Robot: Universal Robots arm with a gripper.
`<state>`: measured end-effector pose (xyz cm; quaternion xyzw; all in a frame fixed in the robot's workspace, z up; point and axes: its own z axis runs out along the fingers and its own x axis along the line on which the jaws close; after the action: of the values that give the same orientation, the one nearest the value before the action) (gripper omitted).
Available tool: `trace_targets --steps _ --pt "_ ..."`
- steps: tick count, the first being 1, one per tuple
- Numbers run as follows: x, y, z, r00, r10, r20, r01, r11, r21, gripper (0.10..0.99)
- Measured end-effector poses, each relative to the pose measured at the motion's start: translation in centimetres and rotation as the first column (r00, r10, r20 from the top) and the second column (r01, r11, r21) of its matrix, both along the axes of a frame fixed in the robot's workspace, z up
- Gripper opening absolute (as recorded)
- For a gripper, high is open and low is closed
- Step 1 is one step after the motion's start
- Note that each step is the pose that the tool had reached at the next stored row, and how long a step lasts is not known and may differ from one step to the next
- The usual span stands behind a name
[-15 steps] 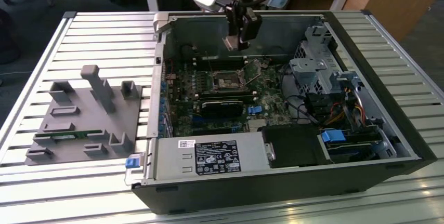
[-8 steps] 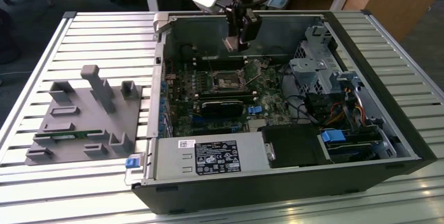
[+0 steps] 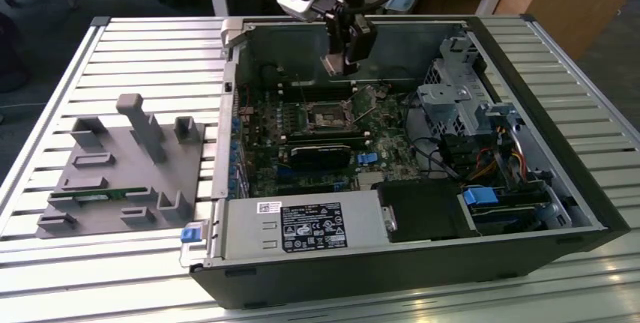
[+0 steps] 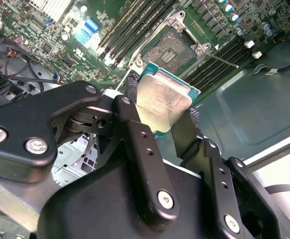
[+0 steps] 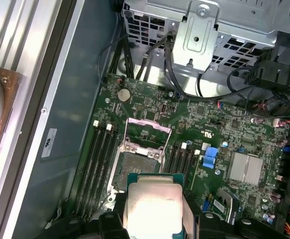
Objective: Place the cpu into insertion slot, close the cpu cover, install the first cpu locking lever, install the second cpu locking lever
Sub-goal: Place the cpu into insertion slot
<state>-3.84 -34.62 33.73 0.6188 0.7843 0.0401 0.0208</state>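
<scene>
Exterior view, left to right. A slatted metal table (image 3: 60, 76) carries a grey fixture (image 3: 120, 165) with upright pegs and pockets on the exterior view's left. Just beside it lies an open computer case (image 3: 590, 188) on its side. A power supply (image 3: 300, 225) with a label sits in the case's near corner. The green motherboard (image 3: 300, 165) lies behind it, with the socket (image 3: 328, 117) near the board's middle.

The gripper (image 3: 340, 64) hangs above the socket, inside the case opening, clamped on the cpu (image 3: 330, 62). The cpu is clear of the board and not seated.

Further to the exterior view's right are a metal drive cage (image 3: 455, 102) and cable bundles.

Second wrist view: the black fingers (image 4: 135, 134) grip the cpu (image 4: 162, 102) by two opposite edges, silver top up and green rim showing. The socket (image 4: 172, 50) lies open beyond it, with memory slots (image 4: 130, 30) alongside. A thin lever (image 4: 222, 60) sticks out beside the socket.

First wrist view: the cpu (image 5: 152, 206) is in the gripper (image 5: 152, 221), near the socket (image 5: 137, 169) but apart from it. The cpu cover (image 5: 149, 123) looks tipped up off the socket, at its far edge.
</scene>
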Motion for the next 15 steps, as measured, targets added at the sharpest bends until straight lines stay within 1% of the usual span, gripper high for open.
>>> trace_targets --steps 10,15 --pt "0.0 0.0 -0.39 1.0 0.0 0.0 0.0 1.0 0.0 0.525" --pt "0.0 0.0 -0.78 1.0 0.0 0.0 0.0 1.0 0.0 0.525"
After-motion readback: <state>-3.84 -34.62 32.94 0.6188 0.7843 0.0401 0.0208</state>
